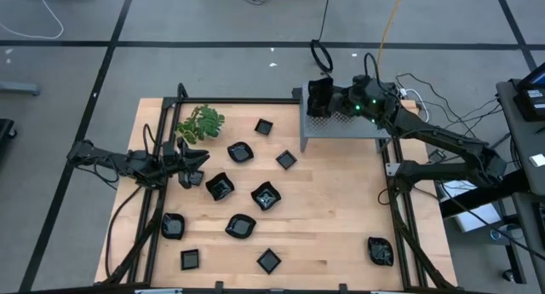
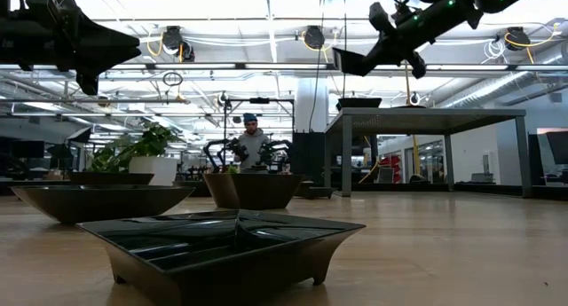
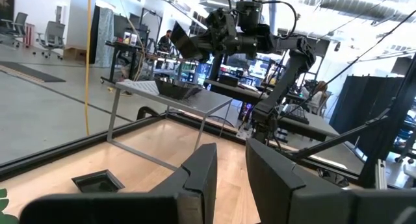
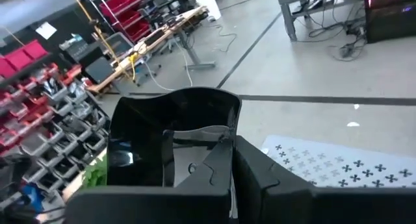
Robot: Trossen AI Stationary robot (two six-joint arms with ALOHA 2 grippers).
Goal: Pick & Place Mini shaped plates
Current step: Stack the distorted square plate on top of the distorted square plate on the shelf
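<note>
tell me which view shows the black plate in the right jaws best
The right wrist view: the glossy black square-ish plate is large in the frame, pinched at its rim by the right gripper. The high view shows it as a dark shape above the grey perforated metal stand; low and left wrist views show it small, raised.

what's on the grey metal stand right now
In the high view the right gripper, shut on a black plate, hangs over the grey metal stand and covers part of it. The left wrist view shows a dark plate on it. Anything else there stays hidden.
</note>
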